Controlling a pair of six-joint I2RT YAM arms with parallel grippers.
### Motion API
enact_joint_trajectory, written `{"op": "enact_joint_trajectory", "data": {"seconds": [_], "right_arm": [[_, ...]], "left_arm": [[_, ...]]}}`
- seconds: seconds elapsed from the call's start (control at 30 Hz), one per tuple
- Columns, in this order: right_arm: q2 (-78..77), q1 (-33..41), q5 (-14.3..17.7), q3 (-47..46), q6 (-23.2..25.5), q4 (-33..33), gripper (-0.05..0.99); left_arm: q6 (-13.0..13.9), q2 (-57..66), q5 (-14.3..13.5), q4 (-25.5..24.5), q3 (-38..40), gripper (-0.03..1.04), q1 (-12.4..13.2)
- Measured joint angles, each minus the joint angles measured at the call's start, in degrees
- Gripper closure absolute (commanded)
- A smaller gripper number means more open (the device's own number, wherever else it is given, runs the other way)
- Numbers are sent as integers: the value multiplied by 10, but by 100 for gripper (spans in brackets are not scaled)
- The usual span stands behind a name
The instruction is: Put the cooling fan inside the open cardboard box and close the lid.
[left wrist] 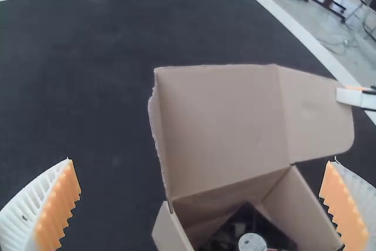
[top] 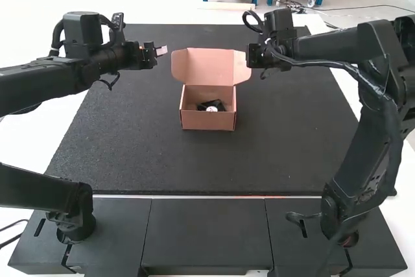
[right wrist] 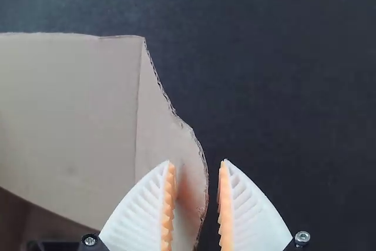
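Note:
An open cardboard box [top: 207, 113] stands mid-mat with its lid [top: 209, 67] upright at the back. The black cooling fan [top: 212, 106] lies inside the box [left wrist: 294, 204], and its white hub label shows on the fan [left wrist: 249, 241]. My left gripper [top: 159, 50] hovers to the left of the lid, fingers [left wrist: 53, 210] spread wide with nothing between them. My right gripper [top: 250, 56] is at the lid's right side flap [right wrist: 176, 163]. Its fingers [right wrist: 235, 204] stand a narrow gap apart, straddling the flap's edge without clamping it.
The black mat [top: 130, 141] lies under the box, with bare mat on every side of it. White table [top: 26, 121] borders the mat on the left. The arm bases stand at the near edge.

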Motion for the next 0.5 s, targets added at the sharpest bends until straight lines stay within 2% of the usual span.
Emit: {"op": "enact_joint_trajectory", "data": {"seconds": [0.23, 0.5], "right_arm": [[0, 0, -1, 0, 1, 2, 93], [0, 0, -5, 0, 3, 3, 95]], "left_arm": [[0, 5, 0, 26, -3, 4, 0], [0, 120, -8, 90, 2, 4, -1]]}}
